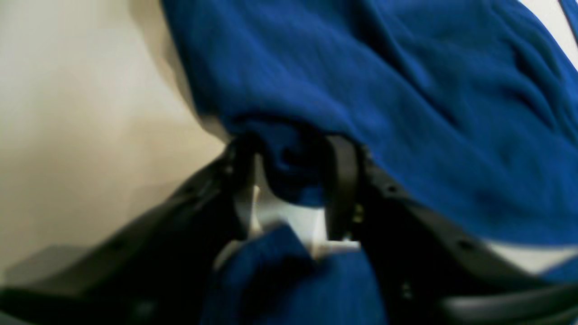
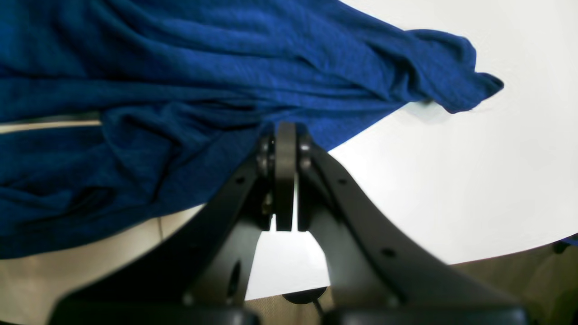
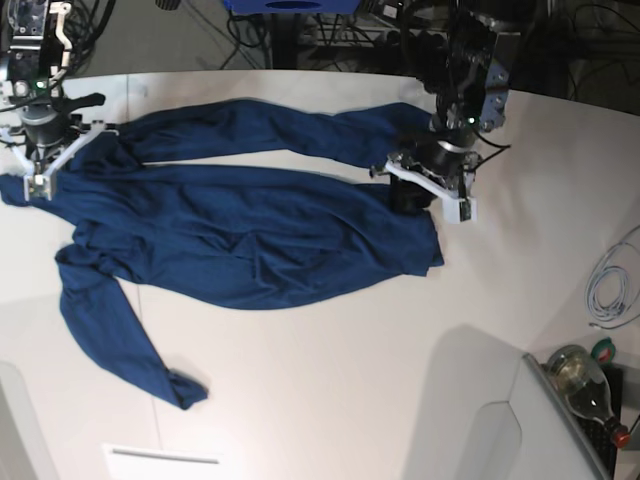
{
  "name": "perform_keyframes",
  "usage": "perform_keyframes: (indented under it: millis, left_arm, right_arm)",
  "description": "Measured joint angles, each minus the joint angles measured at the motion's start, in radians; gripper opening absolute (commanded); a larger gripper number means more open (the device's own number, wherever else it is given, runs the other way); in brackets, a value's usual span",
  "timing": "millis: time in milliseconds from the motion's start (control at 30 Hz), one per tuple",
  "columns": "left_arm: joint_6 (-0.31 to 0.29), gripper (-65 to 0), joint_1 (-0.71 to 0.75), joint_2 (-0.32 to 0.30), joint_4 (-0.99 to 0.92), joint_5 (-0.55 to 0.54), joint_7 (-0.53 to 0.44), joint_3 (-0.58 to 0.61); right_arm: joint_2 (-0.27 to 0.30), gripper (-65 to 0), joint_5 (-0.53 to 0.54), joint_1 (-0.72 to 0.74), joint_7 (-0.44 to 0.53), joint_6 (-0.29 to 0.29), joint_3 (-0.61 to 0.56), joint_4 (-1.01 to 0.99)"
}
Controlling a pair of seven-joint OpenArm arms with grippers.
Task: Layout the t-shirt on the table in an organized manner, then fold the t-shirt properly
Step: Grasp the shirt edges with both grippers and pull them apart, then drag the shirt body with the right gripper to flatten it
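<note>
T-shirt fabric: the t-shirt [image 3: 240, 230] is a soft, matte, deep blue knit, heavily wrinkled, with long ridges running across its width.
T-shirt shape: it lies spread lengthwise across the far half of the desk [image 3: 330, 390], a long sleeve-like strip trailing toward the near left and ending in a bunched tip; another strip runs along the far edge.
Desk surface: smooth, white, faintly glossy, with a curved edge.
Left end effector [image 1: 293, 180]: black fingers with a white inner part, partly closed around a bunched fold of the t-shirt that sits between them; more cloth drapes over the top of the fingers. The wrist view is blurred.
Left arm pose: reaches down from the far side onto the shirt's right end, wrist tilted toward the cloth.
Right end effector [image 2: 285, 176]: flat black fingers pressed together, tips at the cloth's edge; no cloth is visible between them.
Right arm pose: stands over the shirt's left end at the far left corner of the desk.
Other items: a coiled white cable [image 3: 610, 285] and a bottle [image 3: 590, 385] lie at the right.
</note>
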Motion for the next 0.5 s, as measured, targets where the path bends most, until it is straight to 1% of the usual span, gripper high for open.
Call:
perform_keyframes:
  millis: [33,67,100,133,167,233,267,300,367,433,500]
  left_arm:
    - [-0.001,-60.1,0.003,-0.002,0.011,-0.003,0.002,0.000]
    - [-0.002,-65.0,0.013,-0.001,0.030,-0.001,0.009,0.000]
    - [-0.005,-65.0,0.026,-0.002,0.055,0.003,0.016,-0.004]
    - [-0.003,-65.0,0.036,-0.006,0.077,0.000,0.016,-0.006]
    - [-0.002,-65.0,0.046,-0.019,0.099,0.002,0.014,-0.006]
    - [-0.001,-65.0,0.057,-0.050,0.139,0.000,0.012,-0.003]
    - [0.003,-65.0,0.059,-0.058,0.156,0.000,0.010,-0.003]
    - [0.004,-65.0,0.067,-0.059,0.173,0.000,0.010,-0.008]
    - [0.001,-65.0,0.088,-0.068,0.216,0.000,0.013,-0.010]
    - [0.001,-65.0,0.107,-0.082,0.252,-0.003,0.016,-0.009]
    - [0.003,-65.0,0.111,-0.084,0.282,0.000,0.018,-0.009]
  right_arm:
    - [-0.033,-55.5,0.054,0.005,-0.005,0.002,0.061,0.007]
    - [-0.060,-49.1,0.115,0.010,-0.005,0.002,0.124,0.013]
    - [-0.074,-41.0,0.177,0.012,-0.005,0.003,0.179,0.013]
    - [-0.074,-32.7,0.228,0.016,-0.011,0.018,0.222,0.010]
    - [-0.069,-25.8,0.277,0.023,-0.008,0.043,0.257,-0.003]
    - [-0.054,-16.1,0.329,0.047,-0.001,0.084,0.291,-0.061]
    - [-0.052,-14.0,0.335,0.061,-0.004,0.108,0.304,-0.091]
    - [-0.052,-13.5,0.349,0.076,0.000,0.137,0.314,-0.127]
    - [-0.053,-13.5,0.356,0.114,-0.008,0.169,0.329,-0.212]
    - [-0.050,-13.5,0.349,0.154,-0.016,0.168,0.358,-0.283]
    - [-0.035,-13.5,0.345,0.157,-0.010,0.165,0.369,-0.297]
